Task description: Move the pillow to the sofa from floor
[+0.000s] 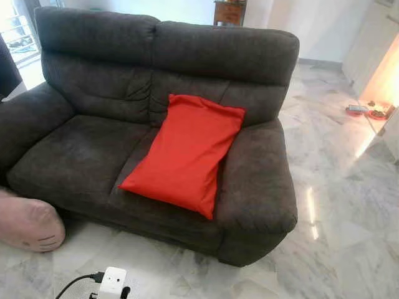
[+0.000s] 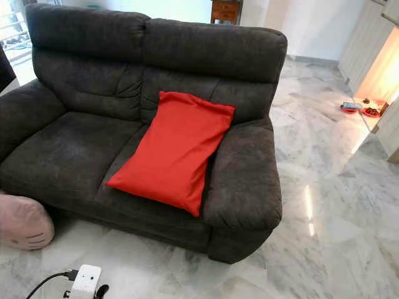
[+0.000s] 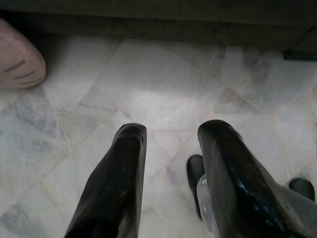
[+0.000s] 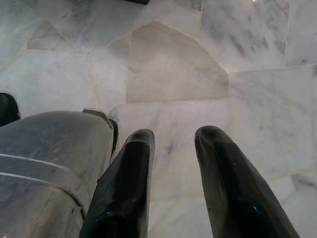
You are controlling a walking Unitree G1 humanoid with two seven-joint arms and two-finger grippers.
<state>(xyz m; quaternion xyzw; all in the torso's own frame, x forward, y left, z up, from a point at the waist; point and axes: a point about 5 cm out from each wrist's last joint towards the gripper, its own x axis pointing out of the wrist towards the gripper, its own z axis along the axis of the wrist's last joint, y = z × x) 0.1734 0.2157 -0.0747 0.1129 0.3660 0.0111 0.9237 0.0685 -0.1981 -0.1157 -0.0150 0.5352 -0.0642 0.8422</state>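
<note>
A red pillow (image 1: 186,151) lies tilted on the right seat of the dark grey sofa (image 1: 81,149), leaning against the backrest and the right armrest. A pink pillow (image 1: 28,223) with a drawn face lies on the marble floor beside the sofa's front left corner. In the left wrist view my left gripper (image 3: 171,136) hangs open over the floor, with the pink pillow (image 3: 17,62) ahead of it and nothing between its fingers. My right gripper (image 4: 173,139) is open as well, above bare marble tiles.
A white camera block (image 1: 112,280) with a black cable sits on my left gripper, above the floor. To the right of the sofa the marble floor (image 1: 349,205) runs open toward a bright doorway with small items (image 1: 368,111) on the floor. A wooden cabinet (image 1: 229,12) stands behind the sofa.
</note>
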